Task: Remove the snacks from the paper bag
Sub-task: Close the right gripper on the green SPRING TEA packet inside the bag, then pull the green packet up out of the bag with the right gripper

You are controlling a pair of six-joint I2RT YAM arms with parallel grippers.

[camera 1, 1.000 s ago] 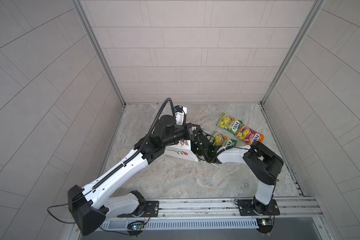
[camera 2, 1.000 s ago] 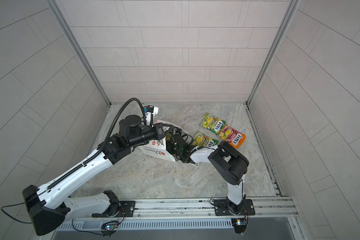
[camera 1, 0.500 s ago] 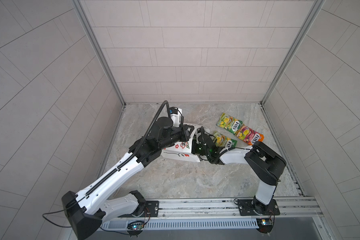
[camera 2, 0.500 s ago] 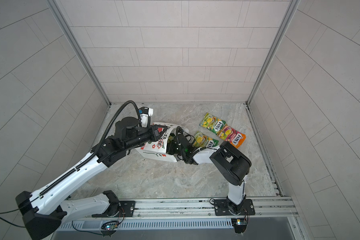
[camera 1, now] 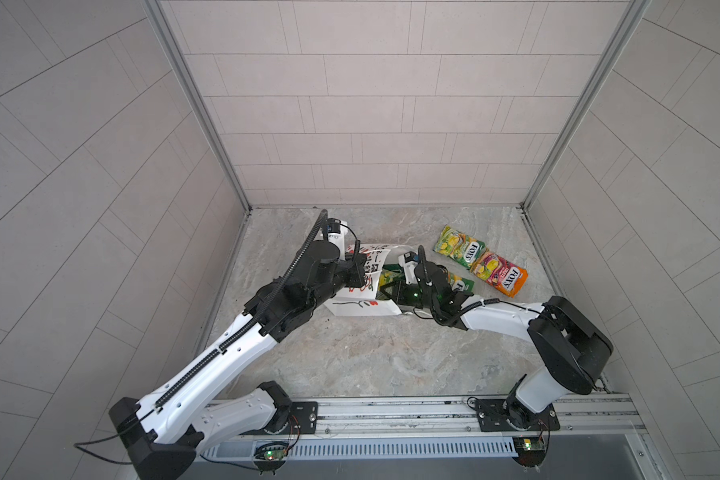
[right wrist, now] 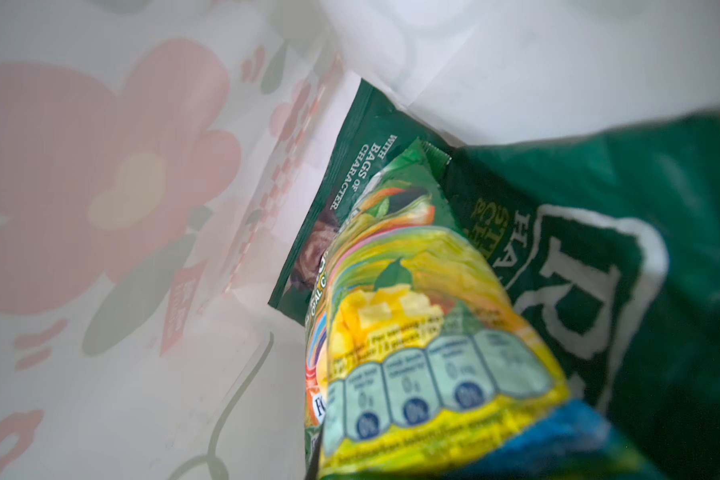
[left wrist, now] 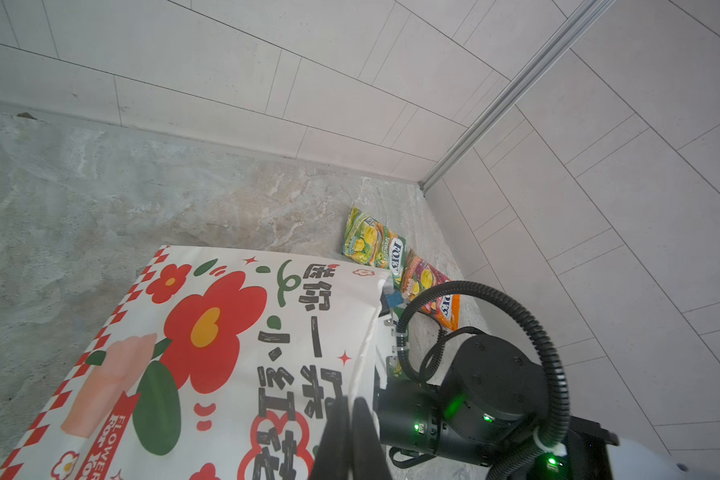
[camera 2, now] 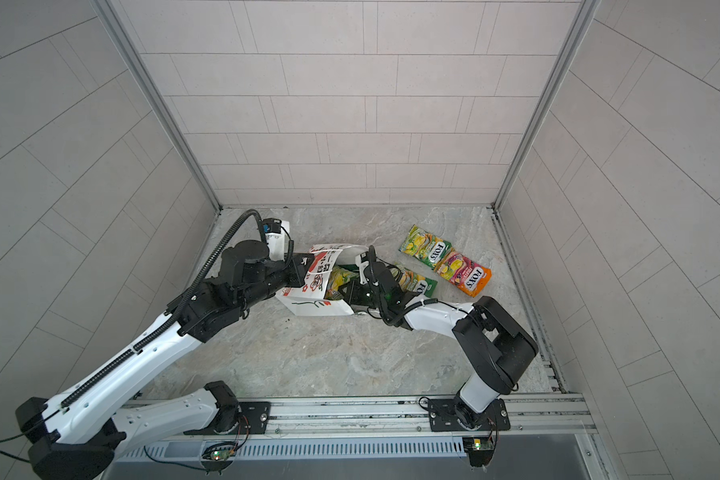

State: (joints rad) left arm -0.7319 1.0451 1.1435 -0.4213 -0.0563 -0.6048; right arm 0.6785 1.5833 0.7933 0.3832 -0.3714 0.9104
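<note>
The white paper bag (camera 1: 358, 306) (camera 2: 308, 306) with a red flower lies tipped on the floor, mouth toward the right arm. My left gripper (camera 1: 364, 276) (left wrist: 352, 411) is shut on its upper rim. My right gripper (camera 1: 391, 291) (camera 2: 344, 291) reaches into the mouth. It is shut on a green-yellow packet (right wrist: 412, 311) (camera 2: 341, 276), which hides its jaws. Beside that packet inside lies a dark green crisp bag (right wrist: 641, 249). Outside lie a green-yellow FOX'S packet (camera 1: 460, 247), a pink-orange one (camera 1: 500, 276), and another green-yellow one (camera 1: 460, 284) partly under the right wrist.
Tiled walls close in the marble floor (camera 1: 371, 357) at the back and on both sides. The metal rail (camera 1: 391, 409) carrying both arm bases runs along the front. The right arm's elbow (camera 1: 570, 340) stands near the right wall.
My right gripper has gone from partly open to shut on the green-yellow packet inside the bag. The left arm has swung a little to the left, still holding the rim.
</note>
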